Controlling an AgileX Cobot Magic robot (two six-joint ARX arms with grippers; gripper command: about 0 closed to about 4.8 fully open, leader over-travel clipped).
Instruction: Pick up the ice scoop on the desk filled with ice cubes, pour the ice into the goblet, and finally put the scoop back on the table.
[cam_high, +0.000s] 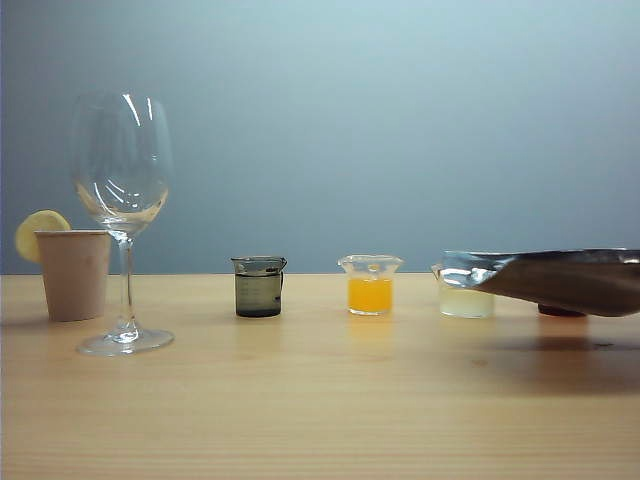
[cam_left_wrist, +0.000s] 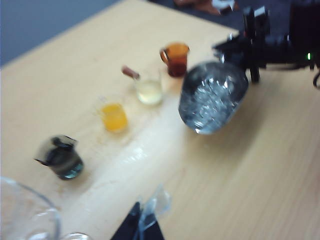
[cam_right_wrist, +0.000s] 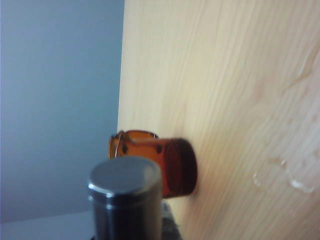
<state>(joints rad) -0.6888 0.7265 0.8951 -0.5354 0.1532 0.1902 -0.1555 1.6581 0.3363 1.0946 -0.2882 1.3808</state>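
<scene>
R gripper (cam_left_wrist: 250, 47) fingers clamp the ice scoop (cam_left_wrist: 212, 97), full of ice cubes (cam_left_wrist: 210, 97), above counter (cam_high: 320, 400). L gripper (cam_left_wrist: 142, 222) fingers: can't tell. Goblet (cam_high: 122, 200) far L.

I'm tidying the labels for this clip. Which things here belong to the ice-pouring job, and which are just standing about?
Part of the job: ice scoop, held off the table by the right gripper; ice cubes in it; goblet.

Just standing about: paper cup with lemon slice; dark beaker; orange beaker; pale beaker; amber beaker. The left gripper holds nothing.
</scene>
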